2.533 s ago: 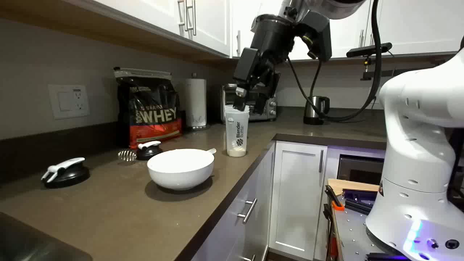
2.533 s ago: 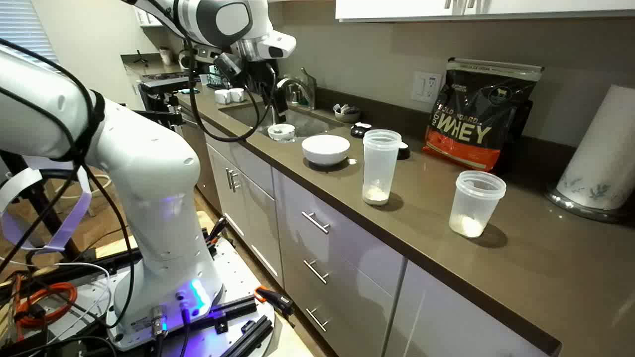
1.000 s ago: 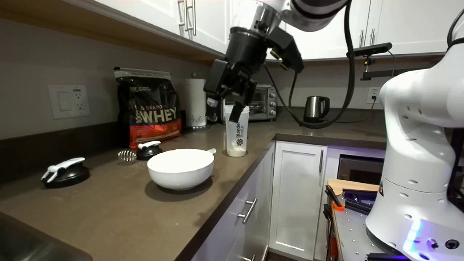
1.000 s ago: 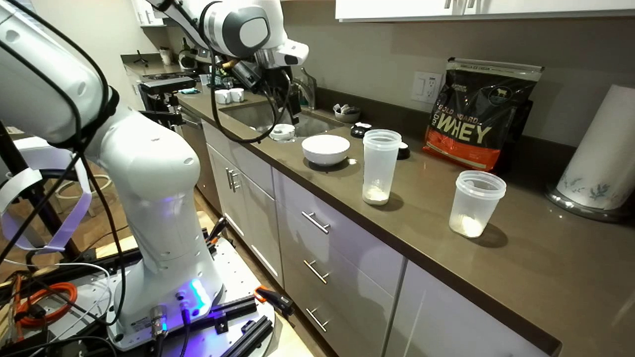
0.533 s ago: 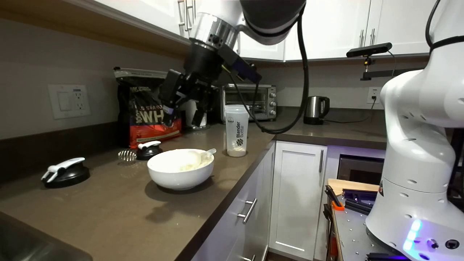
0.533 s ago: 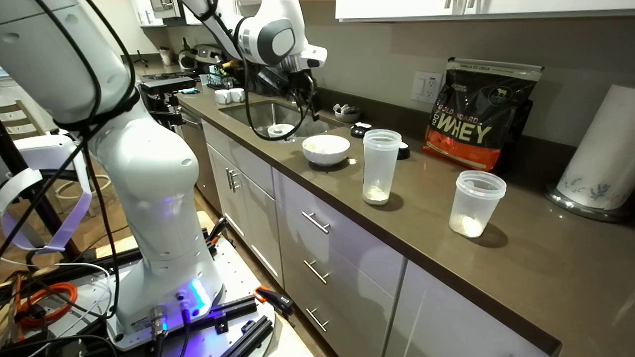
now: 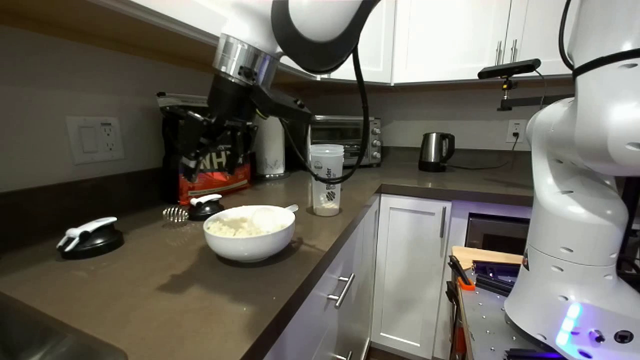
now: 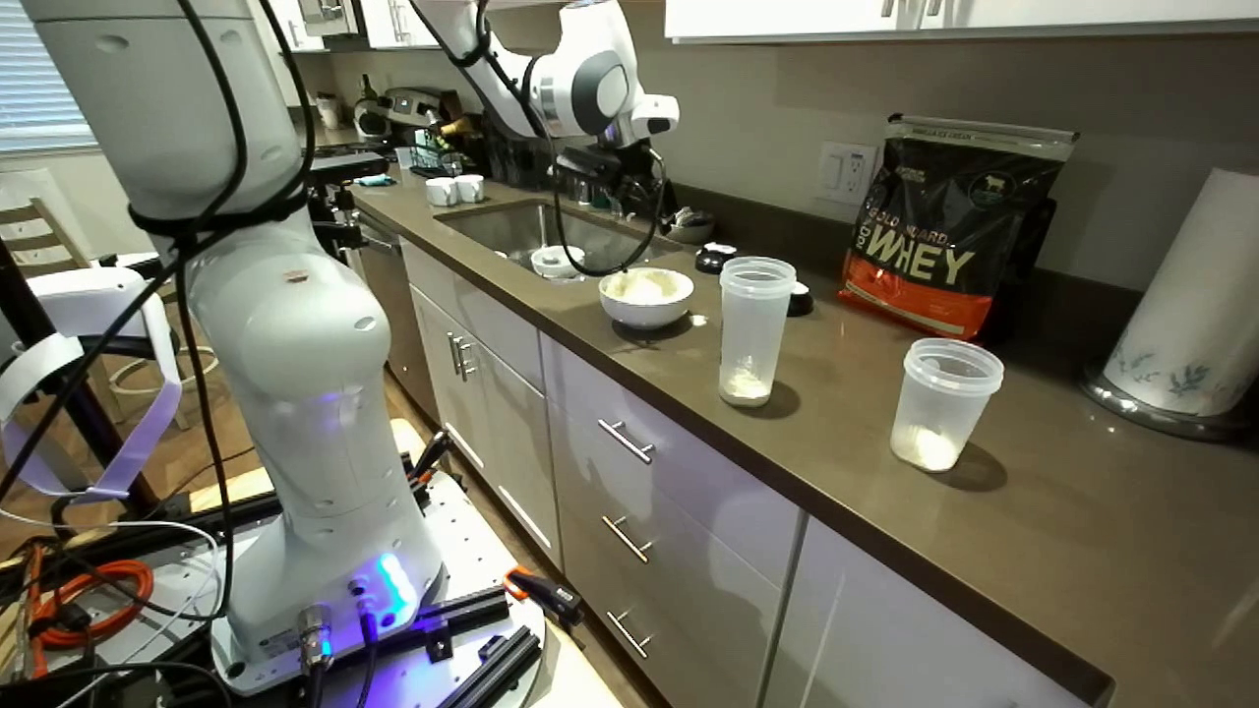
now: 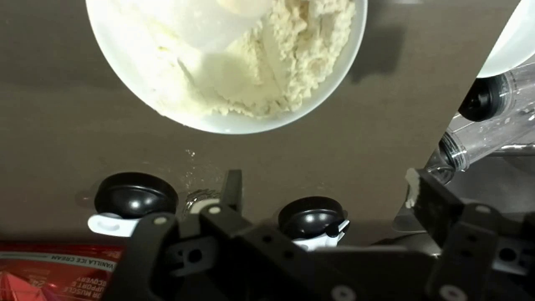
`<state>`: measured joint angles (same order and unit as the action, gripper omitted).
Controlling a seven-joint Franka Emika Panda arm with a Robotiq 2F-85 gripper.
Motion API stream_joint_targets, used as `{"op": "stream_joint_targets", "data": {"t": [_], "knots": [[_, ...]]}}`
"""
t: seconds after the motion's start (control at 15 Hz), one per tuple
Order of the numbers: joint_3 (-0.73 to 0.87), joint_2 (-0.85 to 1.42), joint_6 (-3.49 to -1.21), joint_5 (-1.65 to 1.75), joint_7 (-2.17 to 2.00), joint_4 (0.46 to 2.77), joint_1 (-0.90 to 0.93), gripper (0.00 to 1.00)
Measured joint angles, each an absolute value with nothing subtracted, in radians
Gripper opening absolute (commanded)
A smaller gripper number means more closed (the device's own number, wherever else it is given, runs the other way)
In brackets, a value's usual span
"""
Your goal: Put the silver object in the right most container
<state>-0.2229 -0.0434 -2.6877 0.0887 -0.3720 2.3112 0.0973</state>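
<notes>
The silver object is a small shiny wire coil (image 7: 175, 214) on the counter, touching or beside a black lid. In the wrist view the coil (image 9: 205, 194) is partly hidden by a finger. Two clear bottles with whitish bottoms stand past the bowl: a tall one (image 8: 755, 329) and a shorter one (image 8: 944, 403) farthest right. The tall one also shows in an exterior view (image 7: 327, 185), with the shorter one mostly hidden behind it. My gripper (image 7: 210, 172) is open and empty, above the counter near the lids. In the wrist view my fingers (image 9: 323, 186) are wide apart, the coil by the left one.
A white bowl (image 7: 250, 247) with pale powder and a scoop stands in front. Two black lids with white caps (image 7: 92, 240) (image 7: 206, 209) lie near the wall. A whey bag (image 8: 959, 226), paper towels (image 8: 1195, 295), a sink (image 8: 492, 221) and the counter's front edge surround this.
My gripper has moved across the counter, past the bowl, toward the lids and the wall. The arm's cable moved with it. The bottles, bowl, lids and coil have not moved.
</notes>
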Motion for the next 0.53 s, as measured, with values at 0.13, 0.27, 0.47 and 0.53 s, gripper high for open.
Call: {"op": "stream_joint_targets", "data": {"t": [0.13,0.27,0.47,0.53], "knots": [[-0.211,0.009,-2.720,0.144,-0.384,2.271,0.098,1.00],[-0.195,0.059,-2.749,0.202,-0.397,2.233,0.099,1.00],[-0.177,0.123,-2.793,0.291,-0.426,2.185,0.099,1.00],[-0.169,0.142,-2.805,0.322,-0.438,2.170,0.100,1.00]]}}
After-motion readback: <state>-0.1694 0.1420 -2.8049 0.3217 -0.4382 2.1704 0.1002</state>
